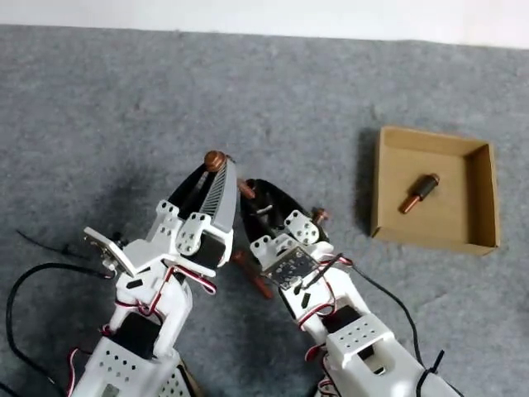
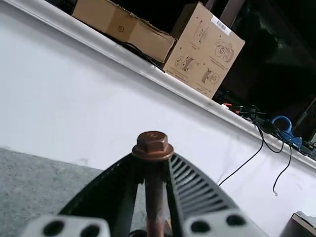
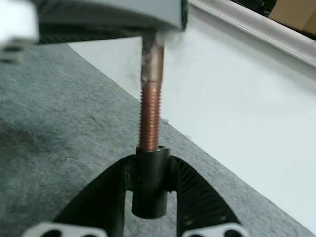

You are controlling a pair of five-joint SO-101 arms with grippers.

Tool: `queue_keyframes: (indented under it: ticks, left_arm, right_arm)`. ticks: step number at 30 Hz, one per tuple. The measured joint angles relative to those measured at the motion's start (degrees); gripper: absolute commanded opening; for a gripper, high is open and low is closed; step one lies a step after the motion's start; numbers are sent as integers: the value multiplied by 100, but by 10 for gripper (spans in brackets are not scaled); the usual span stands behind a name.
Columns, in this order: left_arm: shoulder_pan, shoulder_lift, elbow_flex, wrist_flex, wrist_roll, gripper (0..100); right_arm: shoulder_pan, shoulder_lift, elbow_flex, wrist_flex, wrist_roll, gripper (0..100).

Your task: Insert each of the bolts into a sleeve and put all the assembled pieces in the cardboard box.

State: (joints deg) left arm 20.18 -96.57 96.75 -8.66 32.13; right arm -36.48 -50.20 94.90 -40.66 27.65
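My left gripper (image 1: 216, 171) is shut on a copper bolt (image 2: 153, 148), its hex head (image 1: 215, 160) sticking out past the fingertips. My right gripper (image 3: 148, 170) is shut on a black sleeve (image 3: 148, 185), held upright right beside the left gripper (image 3: 98, 15). The bolt's threaded end (image 3: 149, 118) reaches down into the sleeve's top opening. In the high view the right gripper (image 1: 252, 198) sits just right of the left one. The cardboard box (image 1: 388, 186) lies at the right with one assembled bolt and sleeve (image 1: 421, 192) inside.
Another copper bolt (image 1: 253, 275) lies on the grey carpet between the two arms. A small copper piece (image 1: 320, 215) shows beside the right wrist. A white wall runs along the carpet's far edge. Cables trail at the lower left.
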Motion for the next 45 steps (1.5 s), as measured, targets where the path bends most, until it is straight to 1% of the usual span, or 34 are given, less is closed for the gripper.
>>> queue_keyframes:
  ticks: [6, 10, 31, 38, 42, 45]
  left_arm:
    - [-18, 0, 0, 35, 0, 4]
    - [-237, 0, 0, 35, 0, 4]
    - [-255, -9, 0, 220, 26, 4]
    - [-308, -9, 0, 220, 26, 4]
    - [-308, -88, 0, 220, 70, 4]
    - [-299, 0, -9, 229, 70, 4]
  right_arm:
    - [0, 0, 0, 0, 0, 3]
    - [-79, 0, 0, 0, 0, 3]
    - [-132, 0, 0, 0, 0, 3]
    - [-290, 0, 0, 0, 0, 3]
    - [-299, 9, 0, -554, 9, 3]
    - [-325, 0, 0, -712, 9, 3]
